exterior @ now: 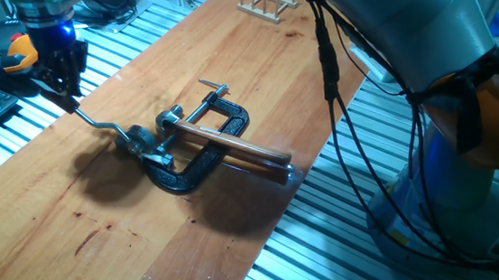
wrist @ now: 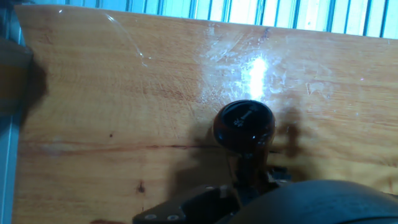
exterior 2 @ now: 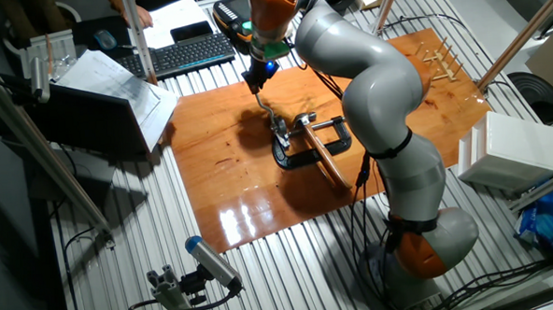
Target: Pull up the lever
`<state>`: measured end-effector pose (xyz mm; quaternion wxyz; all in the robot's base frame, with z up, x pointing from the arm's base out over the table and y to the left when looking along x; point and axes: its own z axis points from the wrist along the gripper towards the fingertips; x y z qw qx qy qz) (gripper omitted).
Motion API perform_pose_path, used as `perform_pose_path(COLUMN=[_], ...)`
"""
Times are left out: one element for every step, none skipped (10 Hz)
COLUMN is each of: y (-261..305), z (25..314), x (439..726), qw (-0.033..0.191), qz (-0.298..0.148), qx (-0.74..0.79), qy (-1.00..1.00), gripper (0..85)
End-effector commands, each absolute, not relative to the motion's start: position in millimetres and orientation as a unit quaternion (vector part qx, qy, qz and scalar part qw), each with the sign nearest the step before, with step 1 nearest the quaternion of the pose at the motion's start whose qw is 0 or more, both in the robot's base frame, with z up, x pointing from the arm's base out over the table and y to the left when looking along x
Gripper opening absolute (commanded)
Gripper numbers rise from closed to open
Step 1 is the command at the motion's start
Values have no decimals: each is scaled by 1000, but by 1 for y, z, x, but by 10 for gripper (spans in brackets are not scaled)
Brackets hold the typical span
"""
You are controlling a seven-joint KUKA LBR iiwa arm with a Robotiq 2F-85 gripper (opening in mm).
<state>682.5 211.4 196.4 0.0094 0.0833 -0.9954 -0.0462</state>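
The lever (exterior: 97, 124) is a thin bent silver arm rising well above the wooden board, running left from its silver mechanism (exterior: 145, 144). My gripper (exterior: 65, 97) stands right at the arm's far end and hides the knob in this view. From the other side, my gripper (exterior 2: 257, 84) sits just above the lever (exterior 2: 267, 109). In the hand view the dark reddish-brown knob (wrist: 244, 124) shows end-on at the centre, close below the hand. No finger clearly shows beside the knob, but the jaws are open only a little.
A black C-clamp (exterior: 202, 168) sits by the mechanism. A long brown rod (exterior: 231, 146) lies across the clamp. A small wooden rack (exterior: 266, 1) stands at the board's far end. A keyboard (exterior 2: 183, 52) lies beyond the board.
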Motion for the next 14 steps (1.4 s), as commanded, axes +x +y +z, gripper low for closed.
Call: perform_pose_path(y=[211,211,211,211,211,211,211,211,211,211,211,211,211,211], z=[196,196,196,196,196,196,196,196,196,196,196,196,196,196], x=[682,682,682,682,682,682,682,682,682,682,682,682,682,682], qw=[11,11,11,10,11,9,7,5,6,-1,-4,-6,-8,-14], qz=[-47,-47,-47,-52,-55,-53,-53,-52,-54,-54,-55,-55,-55,-56], qx=[84,85,86,79,69,60,51,44,37,35,32,30,26,22], qy=[-995,-995,-995,-995,-996,-997,-997,-998,-998,-998,-998,-998,-998,-998], gripper=[340,340,340,340,340,340,510,510,680,680,680,680,680,680])
